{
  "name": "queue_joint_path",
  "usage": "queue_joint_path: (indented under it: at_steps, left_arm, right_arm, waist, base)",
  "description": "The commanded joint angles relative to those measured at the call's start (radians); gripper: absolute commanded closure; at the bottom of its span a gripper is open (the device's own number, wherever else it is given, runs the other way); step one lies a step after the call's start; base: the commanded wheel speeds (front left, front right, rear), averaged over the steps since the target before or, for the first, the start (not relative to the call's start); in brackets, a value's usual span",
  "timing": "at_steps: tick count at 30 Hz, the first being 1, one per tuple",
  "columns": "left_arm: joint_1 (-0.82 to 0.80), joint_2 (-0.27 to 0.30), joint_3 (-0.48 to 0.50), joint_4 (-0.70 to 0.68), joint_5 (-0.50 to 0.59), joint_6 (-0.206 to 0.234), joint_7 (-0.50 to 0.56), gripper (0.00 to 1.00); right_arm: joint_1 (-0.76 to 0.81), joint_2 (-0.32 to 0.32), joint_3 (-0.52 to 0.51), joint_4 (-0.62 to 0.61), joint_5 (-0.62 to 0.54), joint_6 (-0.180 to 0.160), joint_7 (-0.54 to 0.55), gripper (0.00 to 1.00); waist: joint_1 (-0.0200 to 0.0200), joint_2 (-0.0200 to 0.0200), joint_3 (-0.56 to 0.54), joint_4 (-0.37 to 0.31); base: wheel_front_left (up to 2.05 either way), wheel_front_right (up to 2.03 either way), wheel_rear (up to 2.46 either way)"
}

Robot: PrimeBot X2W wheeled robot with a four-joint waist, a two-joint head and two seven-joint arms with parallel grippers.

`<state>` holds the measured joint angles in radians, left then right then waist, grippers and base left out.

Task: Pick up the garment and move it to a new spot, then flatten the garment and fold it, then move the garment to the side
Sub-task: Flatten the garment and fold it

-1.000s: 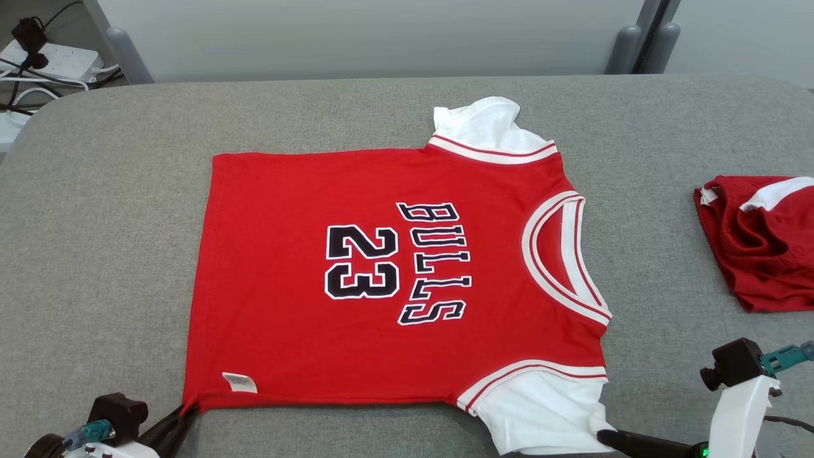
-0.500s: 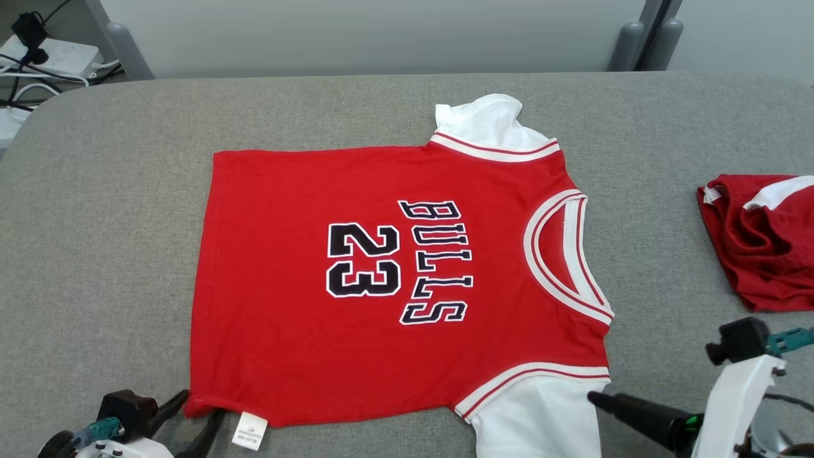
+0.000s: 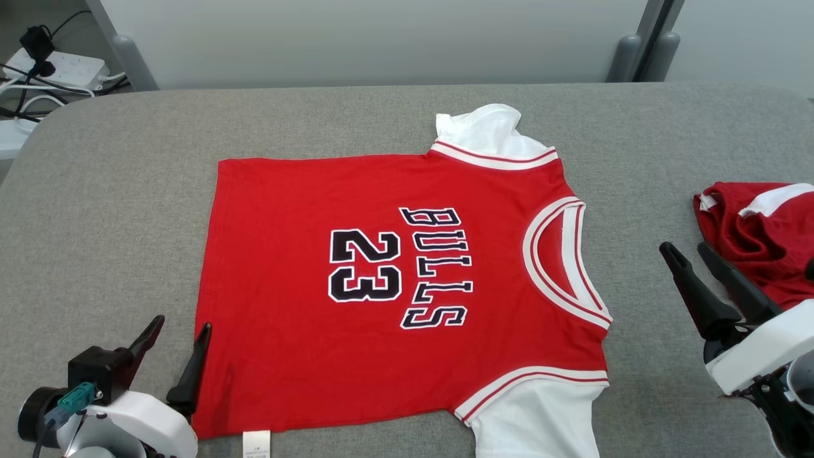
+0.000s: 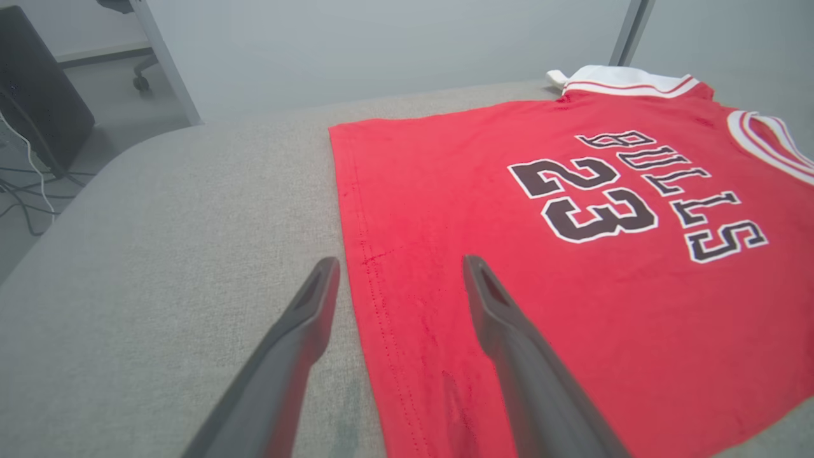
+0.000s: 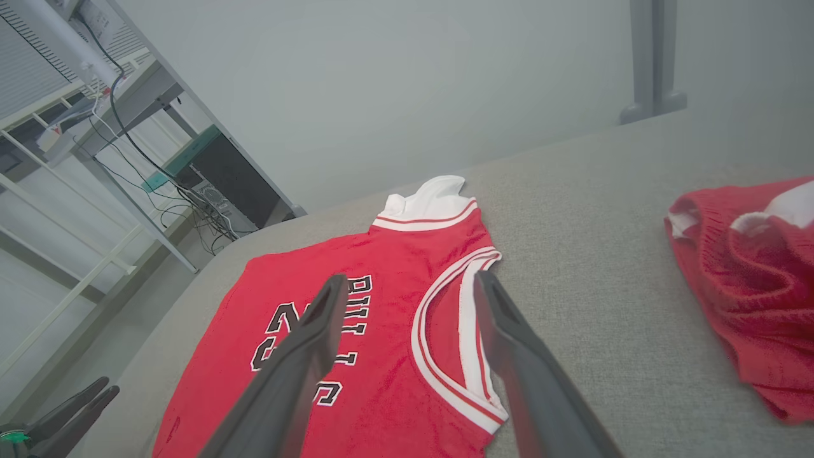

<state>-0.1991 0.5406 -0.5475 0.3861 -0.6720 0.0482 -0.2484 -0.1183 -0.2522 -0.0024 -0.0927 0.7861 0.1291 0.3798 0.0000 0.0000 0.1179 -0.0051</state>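
Garment (image 3: 407, 286): lay spread flat near the middle of the grey table (image 3: 127, 191), red front up with "BULLS" and "23" showing, neckline toward the right, hem toward the left, white sleeves at the far and near edges.
Care tag (image 3: 256, 443): stuck out white from under the near hem corner.
Left hand (image 3: 182, 322): hovered at the near hem corner, fingers spread and empty; one finger over the red hem, the other over bare table; contact with the cloth could not be told.
Right hand (image 3: 683, 247): stood with fingers spread, gripping nothing, above bare table between the neckline and the second garment.
Second garment (image 3: 757, 235): sat crumpled, red with white trim, at the table's right edge, apart from the first.
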Motion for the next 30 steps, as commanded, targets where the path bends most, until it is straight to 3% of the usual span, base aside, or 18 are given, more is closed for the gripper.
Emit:
queue_joint_path:
  at_steps: [1, 5, 14, 30]
  left_arm:
    - [0.004, 0.02, 0.08, -0.051, 0.02, 0.031, -0.013, 0.0]
    - [0.061, -0.016, 0.148, -0.118, 0.064, 0.061, -0.013, 0.0]
    - [0.153, -0.092, 0.264, -0.192, 0.151, 0.071, -0.013, 0.0]
    - [0.26, -0.249, 0.401, -0.198, 0.276, 0.018, -0.013, 0.0]
  right_arm:
    - [-0.03, -0.03, 0.04, 0.001, -0.037, 0.002, -0.095, 0.0]
    - [-0.036, -0.051, 0.094, 0.062, -0.088, 0.002, -0.256, 0.0]
    - [-0.031, -0.08, 0.17, 0.162, -0.159, 0.002, -0.462, 0.0]
    - [0.05, -0.073, 0.228, 0.277, -0.247, 0.002, -0.605, 0.0]
  waist:
    - [0.0, 0.0, -0.009, 0.001]
    - [0.0, 0.0, -0.027, 0.001]
    - [0.0, 0.0, -0.056, -0.002]
    - [0.0, 0.0, -0.114, -0.009]
  base:
    - [0.0, 0.0, 0.0]
    - [0.0, 0.0, 0.0]
    - [0.0, 0.0, 0.0]
    - [0.0, 0.0, 0.0]
